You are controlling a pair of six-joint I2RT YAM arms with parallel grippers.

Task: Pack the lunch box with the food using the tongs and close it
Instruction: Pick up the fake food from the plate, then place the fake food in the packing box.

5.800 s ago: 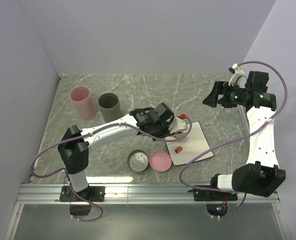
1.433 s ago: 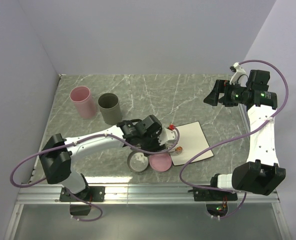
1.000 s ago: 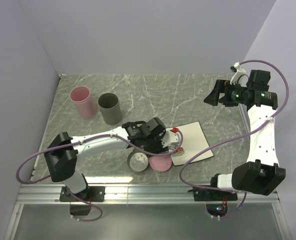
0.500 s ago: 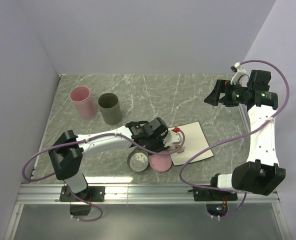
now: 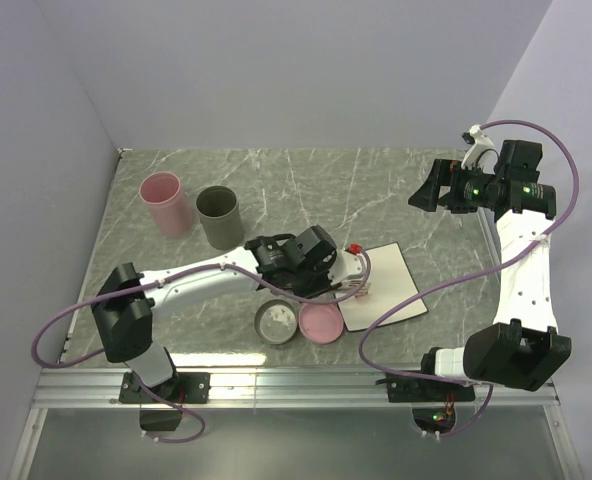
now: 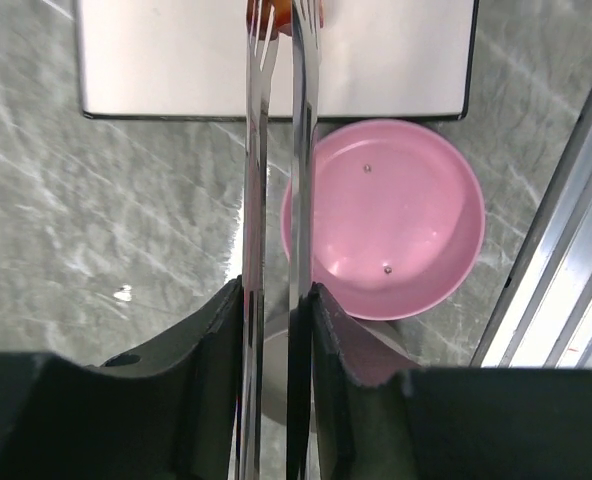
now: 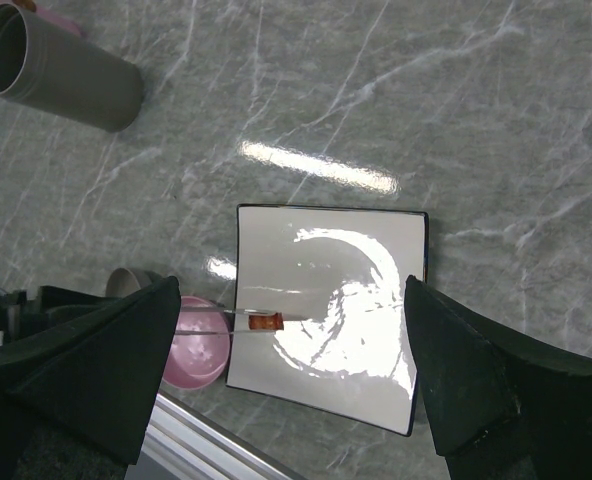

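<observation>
My left gripper (image 5: 328,268) (image 6: 276,290) is shut on the silver tongs (image 6: 298,150), whose two arms run forward nearly parallel. Their tips pinch a small orange-brown food piece (image 6: 273,14) (image 7: 265,321) over the near left part of the white square plate (image 5: 388,280) (image 7: 336,300). I cannot tell whether the piece touches the plate. The lunch box, a grey round tub (image 5: 275,322) (image 7: 126,282), stands open next to its pink round lid (image 5: 321,322) (image 6: 386,230), below the tongs. My right gripper (image 5: 431,190) (image 7: 292,285) hangs high at the back right, open and holding nothing.
A pink cup (image 5: 165,203) and a grey cup (image 5: 219,215) (image 7: 56,65) stand at the back left of the marble table. The metal rail (image 5: 296,385) runs along the near edge, close to the lid. Purple cables loop beside both arms.
The left gripper has squeezed the tongs narrower on the food piece and moved slightly toward the near edge. The right arm has not moved.
</observation>
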